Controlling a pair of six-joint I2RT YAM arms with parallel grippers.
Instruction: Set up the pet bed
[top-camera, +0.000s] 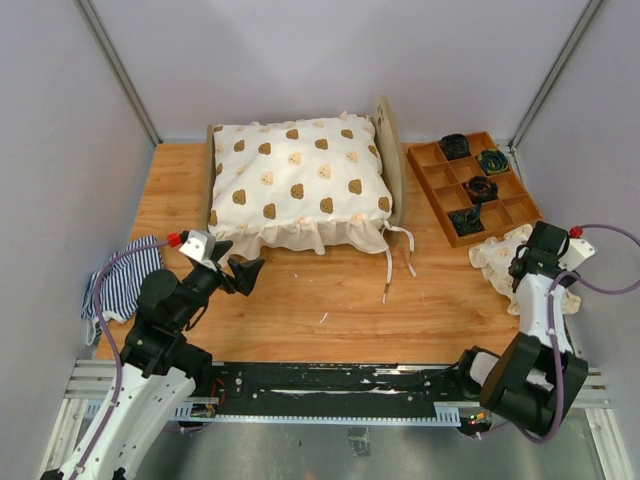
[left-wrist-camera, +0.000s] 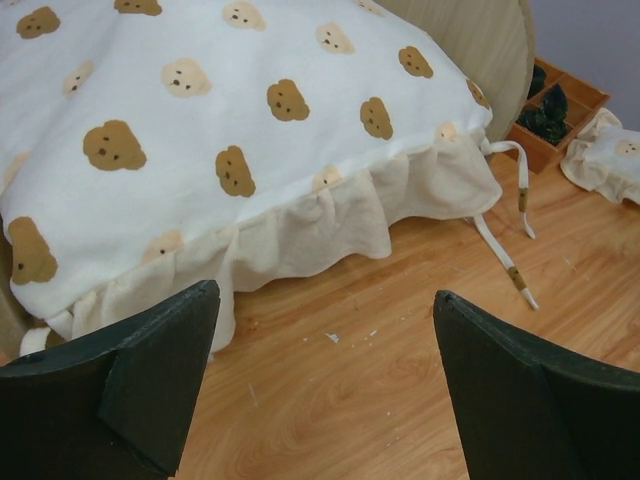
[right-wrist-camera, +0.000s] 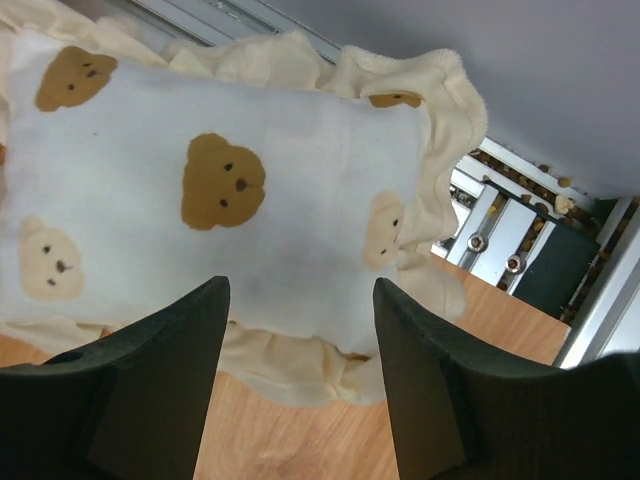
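Wooden table (top-camera: 330, 310): one pet bed (top-camera: 300, 185), one small pillow (top-camera: 500, 258), two pairs of jaws, both apart.

Bright, even light from overhead, soft shadow hugging the pet bed (top-camera: 388, 150) on the faintly shiny bench (top-camera: 330, 300), overhead view sharp, left pincer (left-wrist-camera: 325, 295) dark and slightly soft up close.

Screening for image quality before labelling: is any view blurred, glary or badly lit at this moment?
Top external: even light, soft shadows, no glare, the pet bed sharp. Left wrist: the bear-print cover crisp, the left gripper dark, with little detail. Right wrist: the small bear-print pillow looks slightly soft, the right gripper likewise dark.
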